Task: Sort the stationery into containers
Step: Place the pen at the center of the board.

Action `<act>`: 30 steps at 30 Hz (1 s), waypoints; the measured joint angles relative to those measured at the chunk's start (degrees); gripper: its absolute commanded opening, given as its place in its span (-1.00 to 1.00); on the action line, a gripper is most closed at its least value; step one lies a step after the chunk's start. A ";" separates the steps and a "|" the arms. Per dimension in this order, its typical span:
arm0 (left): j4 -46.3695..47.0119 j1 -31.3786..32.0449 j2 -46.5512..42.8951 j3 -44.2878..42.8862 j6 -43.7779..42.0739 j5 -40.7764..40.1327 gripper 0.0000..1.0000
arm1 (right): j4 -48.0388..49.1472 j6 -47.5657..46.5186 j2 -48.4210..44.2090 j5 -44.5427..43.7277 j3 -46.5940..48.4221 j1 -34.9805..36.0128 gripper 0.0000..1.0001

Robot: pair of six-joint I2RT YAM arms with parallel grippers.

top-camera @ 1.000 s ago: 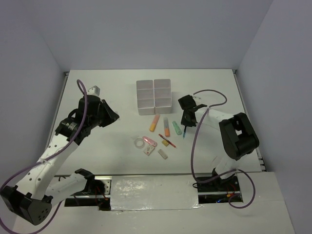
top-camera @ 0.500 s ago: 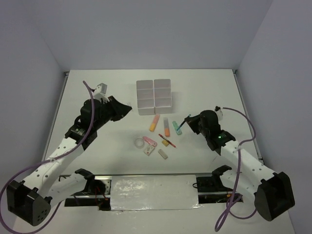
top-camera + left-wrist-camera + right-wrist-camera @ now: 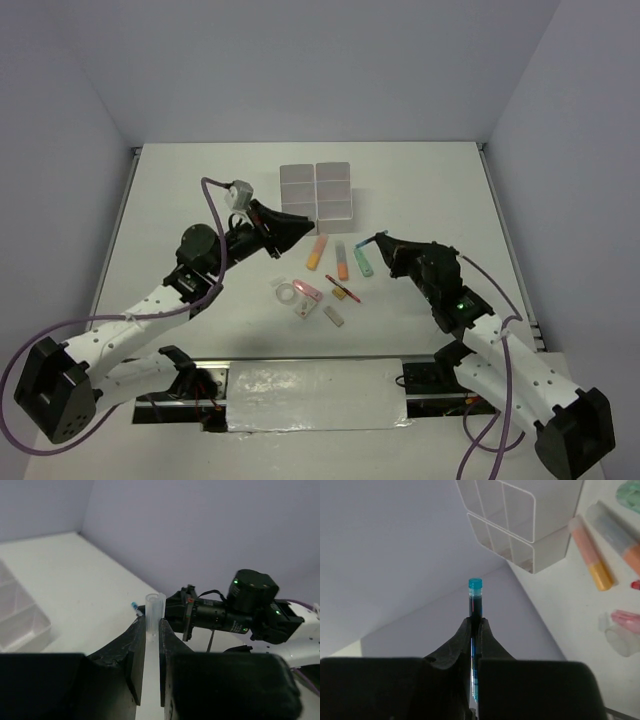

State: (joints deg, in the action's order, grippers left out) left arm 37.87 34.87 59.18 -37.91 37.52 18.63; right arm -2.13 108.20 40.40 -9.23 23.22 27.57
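Observation:
The white containers (image 3: 318,190) stand at the middle back and show in the right wrist view (image 3: 520,525). Loose stationery lies in front of them: a peach highlighter (image 3: 317,251), an orange highlighter (image 3: 342,262), a green highlighter (image 3: 363,262), a red pen (image 3: 343,289), a tape ring (image 3: 289,293), a pink eraser (image 3: 309,291) and white erasers (image 3: 334,317). My right gripper (image 3: 378,241) (image 3: 476,622) is shut on a thin blue pen (image 3: 475,600), held above the table. My left gripper (image 3: 300,226) (image 3: 152,622) is shut on a translucent white tube (image 3: 155,609), just left of the highlighters.
The two grippers face each other across the highlighters; the right arm (image 3: 235,612) shows in the right part of the left wrist view. White walls enclose the table (image 3: 200,190) at the back and sides. The arm bases and a taped strip (image 3: 315,390) run along the near edge.
My left gripper has swung right, from the left part of the table to just below the containers. My right arm has unfolded and lifted the blue pen off the table.

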 measured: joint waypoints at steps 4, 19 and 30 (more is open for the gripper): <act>12.57 2.86 1.01 3.54 -3.85 2.16 -1.00 | 7.06 3.26 3.06 0.20 -0.07 1.73 -1.00; 33.38 4.50 6.93 4.55 -17.99 22.82 -1.00 | 27.30 5.55 9.55 4.13 2.08 6.75 -1.00; 28.68 8.02 -0.92 1.75 -30.18 18.16 -1.00 | 31.12 5.92 10.34 -0.35 3.48 11.13 -1.00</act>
State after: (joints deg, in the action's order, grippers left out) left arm 66.54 42.89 58.26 -36.16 7.33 36.80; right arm 28.99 114.13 50.74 -9.58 26.70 38.70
